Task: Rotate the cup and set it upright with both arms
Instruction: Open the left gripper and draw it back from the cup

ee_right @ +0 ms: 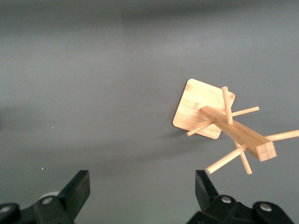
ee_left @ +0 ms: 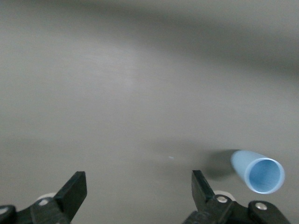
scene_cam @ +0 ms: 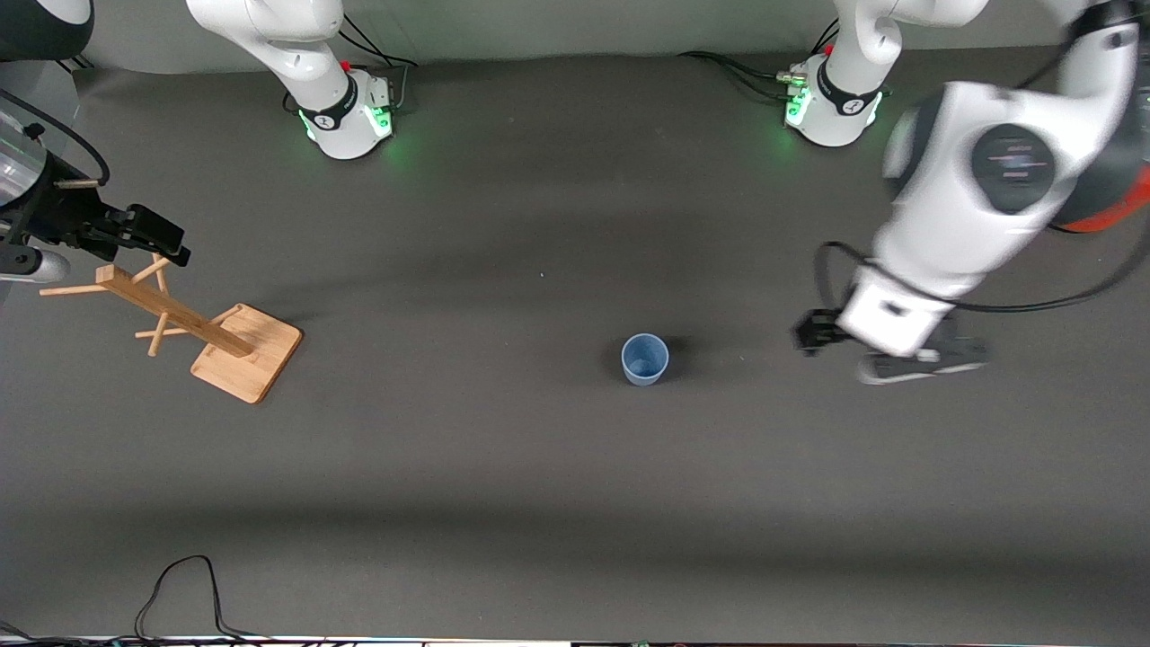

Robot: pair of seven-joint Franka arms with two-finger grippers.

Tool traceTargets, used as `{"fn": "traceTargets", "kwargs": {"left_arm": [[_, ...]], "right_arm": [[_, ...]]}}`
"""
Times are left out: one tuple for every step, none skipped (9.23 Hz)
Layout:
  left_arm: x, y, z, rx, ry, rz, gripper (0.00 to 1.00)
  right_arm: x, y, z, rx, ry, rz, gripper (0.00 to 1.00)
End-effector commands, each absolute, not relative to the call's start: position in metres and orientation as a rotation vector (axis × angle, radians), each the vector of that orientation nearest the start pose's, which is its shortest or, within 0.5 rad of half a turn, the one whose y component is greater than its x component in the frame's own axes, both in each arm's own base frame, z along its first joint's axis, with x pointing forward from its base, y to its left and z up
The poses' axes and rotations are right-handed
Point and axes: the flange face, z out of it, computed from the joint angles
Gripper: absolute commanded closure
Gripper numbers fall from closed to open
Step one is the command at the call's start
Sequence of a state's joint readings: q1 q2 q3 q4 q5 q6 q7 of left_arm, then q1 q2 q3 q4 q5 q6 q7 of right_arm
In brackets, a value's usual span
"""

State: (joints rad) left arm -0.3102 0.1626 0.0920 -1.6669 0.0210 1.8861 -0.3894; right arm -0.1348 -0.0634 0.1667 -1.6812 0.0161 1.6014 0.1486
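The small light-blue cup (scene_cam: 644,359) stands upright on the dark table, mouth up, in the middle. It also shows in the left wrist view (ee_left: 259,172), its open mouth toward the camera. My left gripper (scene_cam: 876,355) is high over the table beside the cup, toward the left arm's end, apart from it; in its wrist view (ee_left: 138,182) it is open and empty. My right gripper (scene_cam: 153,235) is up over the wooden rack at the right arm's end; in its wrist view (ee_right: 141,182) it is open and empty.
A wooden peg rack (scene_cam: 247,352) on a square base stands at the right arm's end, also seen in the right wrist view (ee_right: 219,119). An orange object (scene_cam: 1114,208) is partly hidden by the left arm. A black cable (scene_cam: 180,584) lies at the near edge.
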Motion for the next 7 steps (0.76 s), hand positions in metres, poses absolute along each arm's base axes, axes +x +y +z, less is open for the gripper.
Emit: {"fn": "traceTargets", "kwargs": {"left_arm": [[0.59,-0.043,0.551,-3.105,-0.226,-0.081,0.0],[0.584,-0.017,0.559,-3.107,-0.208,-0.067,0.0],[0.581,-0.002,0.565,-3.089,-0.2,-0.07,0.0],[0.577,0.002,0.565,-3.055,-0.193,-0.036,0.0],[0.577,0.003,0.566,-3.054,-0.196,-0.036,0.0],[0.577,-0.002,0.567,-3.053,-0.185,-0.027,0.0],[0.577,0.005,0.571,-3.049,-0.204,-0.034,0.0]], "right_arm": [[0.541,0.025,0.602,-3.102,0.209,0.04,0.0],[0.541,0.024,0.603,-3.099,0.204,0.038,0.0],[0.541,0.023,0.605,-3.096,0.197,0.031,0.0],[0.54,0.022,0.608,-3.085,0.204,0.027,0.0],[0.538,0.024,0.61,-3.086,0.199,0.02,0.0],[0.538,0.024,0.61,-3.086,0.199,0.02,0.0],[0.54,0.023,0.608,-3.086,0.199,0.025,0.0]]}}
